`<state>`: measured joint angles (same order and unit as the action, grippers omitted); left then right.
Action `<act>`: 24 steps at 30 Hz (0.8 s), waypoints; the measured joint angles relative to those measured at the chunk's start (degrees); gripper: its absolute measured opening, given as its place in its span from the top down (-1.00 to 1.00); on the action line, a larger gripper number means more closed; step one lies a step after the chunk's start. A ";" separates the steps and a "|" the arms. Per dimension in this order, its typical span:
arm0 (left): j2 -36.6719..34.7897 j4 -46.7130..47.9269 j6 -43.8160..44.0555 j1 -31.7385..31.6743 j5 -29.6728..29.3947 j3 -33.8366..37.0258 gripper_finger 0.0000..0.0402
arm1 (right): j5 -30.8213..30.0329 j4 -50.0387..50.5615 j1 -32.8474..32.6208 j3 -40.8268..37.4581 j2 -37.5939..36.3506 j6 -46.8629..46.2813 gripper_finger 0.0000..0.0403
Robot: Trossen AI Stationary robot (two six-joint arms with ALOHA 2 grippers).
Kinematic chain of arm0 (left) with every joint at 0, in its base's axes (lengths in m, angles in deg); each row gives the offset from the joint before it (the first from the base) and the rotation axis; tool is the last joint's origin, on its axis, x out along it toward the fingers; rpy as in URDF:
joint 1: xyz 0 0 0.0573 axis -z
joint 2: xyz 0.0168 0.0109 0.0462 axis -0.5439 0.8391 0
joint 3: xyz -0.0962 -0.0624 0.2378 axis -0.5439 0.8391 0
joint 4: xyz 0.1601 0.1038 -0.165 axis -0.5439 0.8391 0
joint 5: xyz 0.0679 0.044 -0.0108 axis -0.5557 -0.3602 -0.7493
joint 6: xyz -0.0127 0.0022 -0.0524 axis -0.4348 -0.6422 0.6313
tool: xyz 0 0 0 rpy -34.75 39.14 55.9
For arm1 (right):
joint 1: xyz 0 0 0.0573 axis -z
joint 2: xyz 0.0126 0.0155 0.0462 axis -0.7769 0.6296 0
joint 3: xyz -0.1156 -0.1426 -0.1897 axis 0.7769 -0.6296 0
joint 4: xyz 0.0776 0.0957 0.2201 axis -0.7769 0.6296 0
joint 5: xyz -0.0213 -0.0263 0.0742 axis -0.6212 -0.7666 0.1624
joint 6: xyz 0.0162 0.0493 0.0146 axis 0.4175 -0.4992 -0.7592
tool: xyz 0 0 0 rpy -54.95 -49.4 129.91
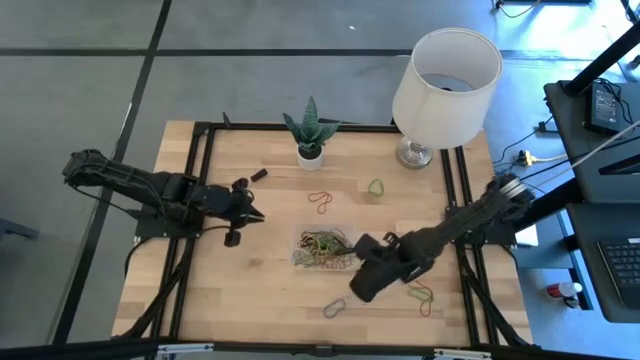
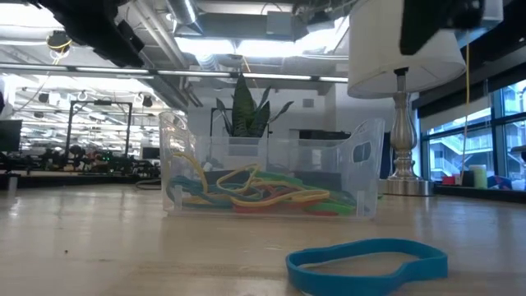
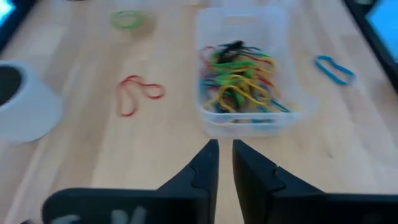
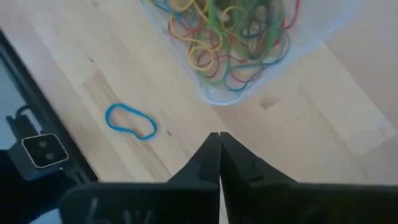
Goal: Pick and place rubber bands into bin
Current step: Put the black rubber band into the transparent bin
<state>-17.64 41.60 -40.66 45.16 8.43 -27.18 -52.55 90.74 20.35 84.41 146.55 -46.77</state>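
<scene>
From my remote station I found the left gripper (image 1: pixel 251 213) over the left half of the table (image 1: pixel 180 280), well apart from the bin (image 1: pixel 322 247), its fingers (image 3: pixel 205 165) standing slightly apart with a narrow gap between them and nothing held. Moving rightward, a small black piece (image 1: pixel 260 175) lay near the white plant pot (image 1: pixel 310 155) at the table's far side. A red rubber band (image 1: pixel 321 202) lay on bare wood between the pot and the bin. The bin sat near the table's centre, holding a tangle of rubber bands (image 1: pixel 324 246) in green, yellow, red and blue. A blue rubber band (image 1: pixel 334 308) lay on the wood toward the near edge, apart from the bin. A green rubber band (image 1: pixel 376 187) lay near the lamp (image 1: pixel 445 75) base. The right gripper (image 1: pixel 362 262) hovered just beside the bin's right end, its fingers (image 4: pixel 208 155) pressed together and empty. Further right, a green and a red rubber band (image 1: pixel 421 297) lay together on the wood beside the right arm.
</scene>
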 joint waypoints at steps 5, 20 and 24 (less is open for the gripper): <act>0.64 0.07 3.22 -2.00 -5.01 0.00 0.63 | -0.75 -8.83 0.12 -16.67 -11.60 -0.07 0.99; 13.17 0.08 6.83 -25.93 -9.66 -0.15 0.11 | -0.58 -22.49 9.63 -52.82 -45.36 7.98 0.99; 17.18 0.09 7.77 -32.08 -7.52 -0.14 0.10 | -0.03 -27.12 13.12 -58.34 -51.73 14.85 0.99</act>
<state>-0.46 41.69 -32.89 13.08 0.91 -27.32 -52.58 63.62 33.46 26.07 94.82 -31.92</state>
